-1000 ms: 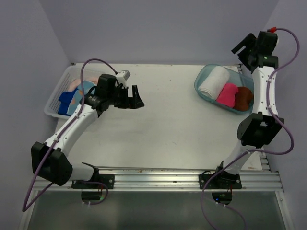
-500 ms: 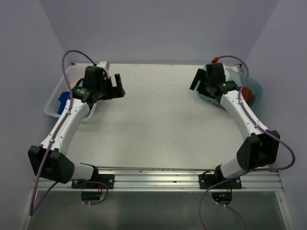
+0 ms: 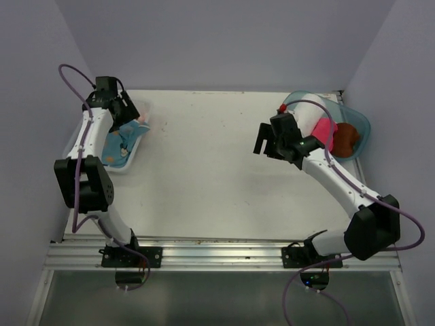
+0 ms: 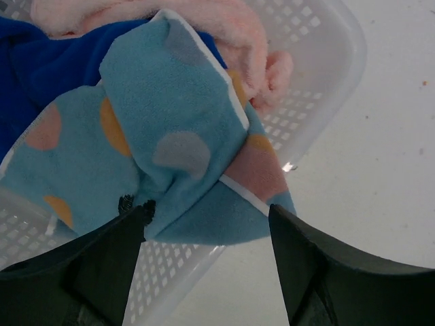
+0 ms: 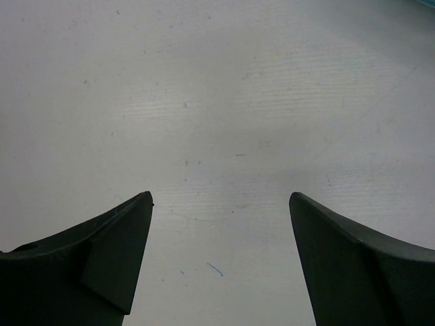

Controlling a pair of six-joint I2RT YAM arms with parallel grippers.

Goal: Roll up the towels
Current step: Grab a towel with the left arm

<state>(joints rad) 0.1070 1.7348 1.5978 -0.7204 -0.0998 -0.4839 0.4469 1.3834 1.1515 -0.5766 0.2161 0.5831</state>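
My left gripper (image 4: 207, 214) hangs over the white lattice basket (image 4: 319, 61) at the far left of the table (image 3: 204, 176), with its fingers spread wide and nothing between them. Just under it lies the light blue towel (image 4: 170, 129) with its coloured dots. The towel is bunched up, and one corner is draped over the basket's rim towards the table. The royal blue towel (image 4: 41, 61) lies in the basket on one side of it, and the pale peach towel (image 4: 224, 27) is heaped along the farther side.

My right gripper (image 5: 221, 197) is also wide open and holds nothing. It hovers over bare tabletop, right of centre. Just to its right, at the far right, stands the clear teal tub (image 3: 360, 125). It holds a rolled white towel (image 3: 309, 112), a hot pink towel (image 3: 325, 129) and a brown towel (image 3: 345, 138) side by side.
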